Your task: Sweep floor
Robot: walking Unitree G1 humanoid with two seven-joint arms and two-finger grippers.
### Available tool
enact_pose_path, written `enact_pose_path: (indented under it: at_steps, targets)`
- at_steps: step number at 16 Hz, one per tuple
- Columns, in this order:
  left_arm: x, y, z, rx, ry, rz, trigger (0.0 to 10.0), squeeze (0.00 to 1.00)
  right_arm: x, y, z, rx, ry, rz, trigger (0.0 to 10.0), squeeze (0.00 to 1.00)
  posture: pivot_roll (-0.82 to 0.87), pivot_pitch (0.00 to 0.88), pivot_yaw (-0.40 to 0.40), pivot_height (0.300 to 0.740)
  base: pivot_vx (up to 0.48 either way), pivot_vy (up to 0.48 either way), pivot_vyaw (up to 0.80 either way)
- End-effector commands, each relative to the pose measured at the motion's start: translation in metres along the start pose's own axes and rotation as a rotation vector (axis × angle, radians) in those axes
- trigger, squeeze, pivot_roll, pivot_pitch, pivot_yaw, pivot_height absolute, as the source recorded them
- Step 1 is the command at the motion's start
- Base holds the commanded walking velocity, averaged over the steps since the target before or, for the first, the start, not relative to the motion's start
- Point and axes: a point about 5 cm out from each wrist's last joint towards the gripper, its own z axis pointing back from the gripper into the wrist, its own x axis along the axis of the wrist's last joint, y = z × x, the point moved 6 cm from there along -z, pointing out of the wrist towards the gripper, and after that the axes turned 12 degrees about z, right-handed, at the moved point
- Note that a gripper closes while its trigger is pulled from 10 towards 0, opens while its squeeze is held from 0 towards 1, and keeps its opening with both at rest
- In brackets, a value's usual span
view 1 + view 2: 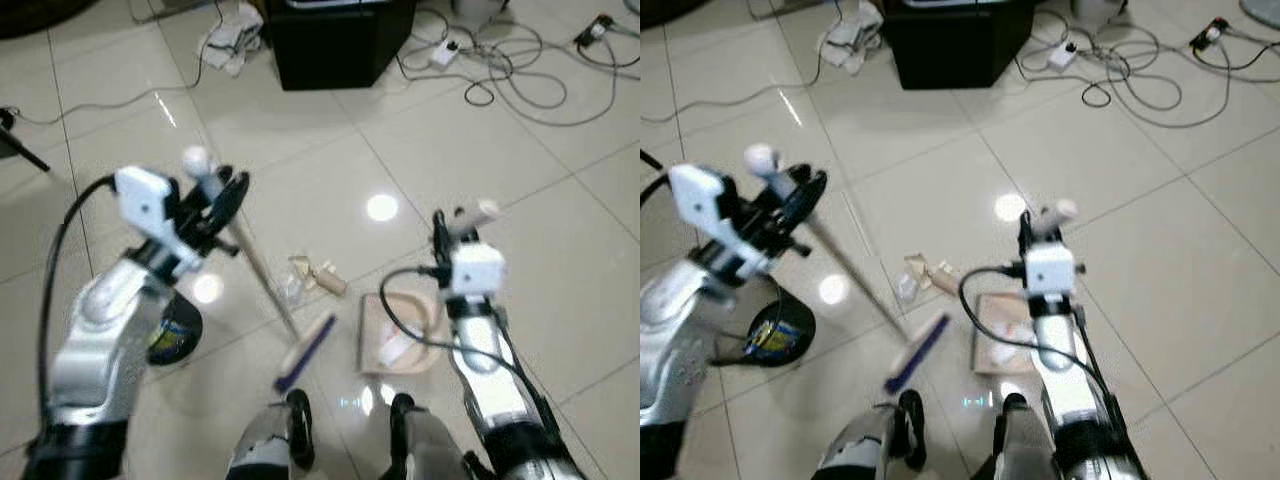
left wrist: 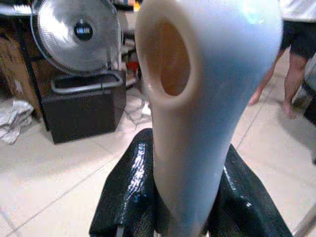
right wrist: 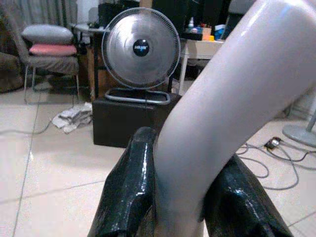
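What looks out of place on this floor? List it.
Crumpled wrappers lie loose on the tiles beyond the broom head, outside the dustpan. A crumpled cloth sits beside the black box, and tangled cables sprawl to its right.

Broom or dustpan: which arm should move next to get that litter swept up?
Probably the left: its end effector grips the broom, whose brush lies beside the litter. The right end effector holds the dustpan nearby.

fan (image 2: 76, 34) top cropped, debris (image 1: 315, 277) blurred
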Motion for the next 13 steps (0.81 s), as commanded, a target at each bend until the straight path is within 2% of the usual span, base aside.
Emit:
enact_pose_path:
  at_steps: [1, 2, 3, 4, 5, 6, 7, 9, 12, 13]
  targets:
    - [-0.005, 0.011, 0.013, 0.039, 0.016, -0.041, 10.0, 0.00, 0.021, -0.008, -0.003, -0.022, -0.060, -0.039, 10.0, 0.00, 0.08, 0.200, 0.094, 0.740, 0.000, 0.000, 0.00]
    - [-0.005, 0.015, 0.016, 0.060, 0.012, -0.061, 10.0, 0.00, 0.026, -0.011, -0.003, -0.024, -0.074, -0.041, 10.0, 0.00, 0.08, 0.200, 0.094, 0.740, 0.000, 0.000, 0.00]
    - [-0.004, 0.033, 0.023, 0.173, -0.023, -0.097, 10.0, 0.00, 0.046, -0.025, -0.006, -0.055, -0.113, -0.062, 10.0, 0.00, 0.04, 0.167, 0.085, 0.740, 0.000, 0.000, 0.00]
    - [-0.005, 0.040, 0.026, 0.221, -0.026, -0.117, 10.0, 0.00, 0.056, -0.033, -0.009, -0.078, -0.125, -0.082, 10.0, 0.00, 0.03, 0.153, 0.083, 0.740, 0.000, 0.000, 0.00]
    - [-0.012, 0.049, 0.030, 0.275, 0.007, -0.134, 10.0, 0.00, 0.067, -0.038, -0.012, -0.087, -0.134, -0.119, 10.0, 0.00, 0.02, 0.140, 0.082, 0.740, 0.000, 0.000, 0.00]
    - [-0.023, 0.053, 0.039, 0.327, 0.051, -0.164, 10.0, 0.00, 0.076, -0.039, -0.017, -0.068, -0.097, -0.171, 10.0, 0.00, 0.01, 0.122, 0.082, 0.740, 0.000, 0.000, 0.00]
    - [-0.029, 0.055, 0.043, 0.351, 0.073, -0.174, 10.0, 0.00, 0.077, -0.037, -0.020, -0.050, -0.063, -0.194, 10.0, 0.00, 0.01, 0.121, 0.082, 0.740, 0.000, 0.000, 0.00]
    - [-0.038, 0.053, 0.048, 0.382, 0.083, -0.185, 10.0, 0.00, 0.089, -0.040, -0.029, -0.046, -0.065, -0.208, 10.0, 0.00, 0.00, 0.095, 0.082, 0.740, 0.000, 0.000, 0.00]
    - [-0.048, 0.045, 0.047, 0.411, 0.083, -0.196, 10.0, 0.00, 0.108, -0.048, -0.051, -0.052, -0.023, -0.253, 10.0, 0.00, 0.00, 0.080, 0.073, 0.740, 0.000, 0.000, 0.71]
    - [-0.050, 0.037, 0.045, 0.391, 0.071, -0.170, 10.0, 0.00, 0.114, -0.048, -0.057, -0.039, -0.022, -0.280, 10.0, 0.00, 0.01, 0.079, 0.069, 0.740, 0.000, 0.000, 0.80]
